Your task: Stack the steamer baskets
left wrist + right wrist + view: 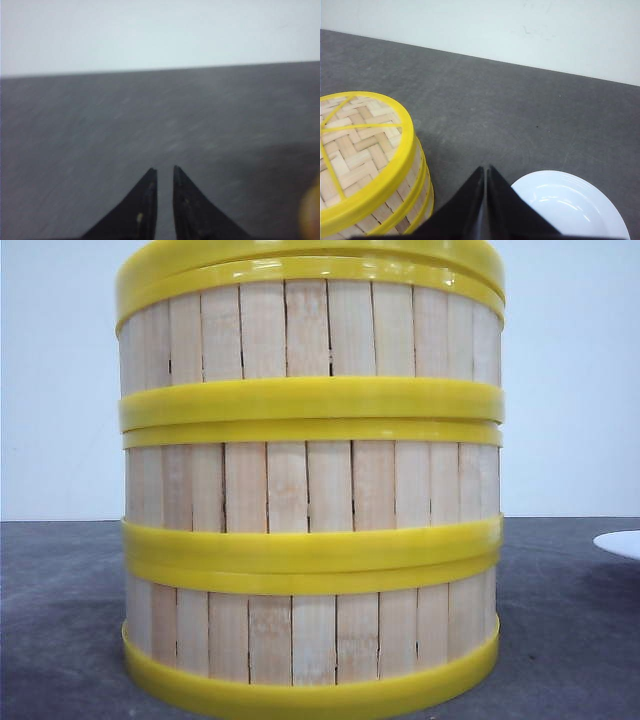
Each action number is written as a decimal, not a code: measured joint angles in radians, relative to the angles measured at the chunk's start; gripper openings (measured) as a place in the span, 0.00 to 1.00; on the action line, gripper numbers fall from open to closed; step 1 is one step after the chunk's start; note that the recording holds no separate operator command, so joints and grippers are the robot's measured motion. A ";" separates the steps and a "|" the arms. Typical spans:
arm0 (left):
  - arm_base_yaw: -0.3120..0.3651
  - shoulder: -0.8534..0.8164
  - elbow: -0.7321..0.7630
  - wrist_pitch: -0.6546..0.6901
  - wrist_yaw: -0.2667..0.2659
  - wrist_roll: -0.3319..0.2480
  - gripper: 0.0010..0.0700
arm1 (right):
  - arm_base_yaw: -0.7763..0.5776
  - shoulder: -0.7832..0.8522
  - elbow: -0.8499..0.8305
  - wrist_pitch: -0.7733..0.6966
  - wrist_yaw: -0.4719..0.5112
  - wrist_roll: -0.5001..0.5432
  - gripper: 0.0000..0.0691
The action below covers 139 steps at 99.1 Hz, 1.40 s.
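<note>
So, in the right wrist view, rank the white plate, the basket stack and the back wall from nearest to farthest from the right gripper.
1. White plate: just beside the right gripper fingertips, on the grey table.
2. Basket stack: on the fingertips' other side, about as near; too close to call against the plate.
3. Back wall: plainly farthest, beyond the table's far edge.

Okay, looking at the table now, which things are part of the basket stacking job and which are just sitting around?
Part of the job:
- steamer baskets, three in one stack
- left gripper, fingers slightly apart, holding nothing
- right gripper, shut, holding nothing

Just lying about:
- white plate, empty, on the grey table beside the stack
</note>
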<state>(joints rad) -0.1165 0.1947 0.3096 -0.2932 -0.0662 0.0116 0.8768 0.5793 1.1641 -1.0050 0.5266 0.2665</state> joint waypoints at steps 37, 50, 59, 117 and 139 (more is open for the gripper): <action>0.097 -0.158 -0.220 0.041 -0.066 -0.039 0.03 | 0.000 0.000 0.000 0.000 0.000 0.000 0.01; 0.107 -0.190 -0.251 0.050 -0.066 -0.052 0.03 | 0.000 0.000 0.000 0.000 0.000 0.000 0.01; 0.108 -0.190 -0.254 0.056 -0.066 -0.054 0.03 | 0.000 0.000 0.000 0.000 0.000 0.000 0.01; 0.108 -0.190 -0.257 0.063 -0.066 -0.054 0.03 | 0.000 0.000 0.000 0.000 0.000 0.000 0.01; 0.108 -0.190 -0.257 0.064 -0.066 -0.054 0.03 | 0.000 0.000 0.000 0.000 0.000 0.000 0.01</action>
<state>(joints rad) -0.0086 0.0051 0.0521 -0.2295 -0.1322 -0.0425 0.8768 0.5793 1.1641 -1.0050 0.5266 0.2665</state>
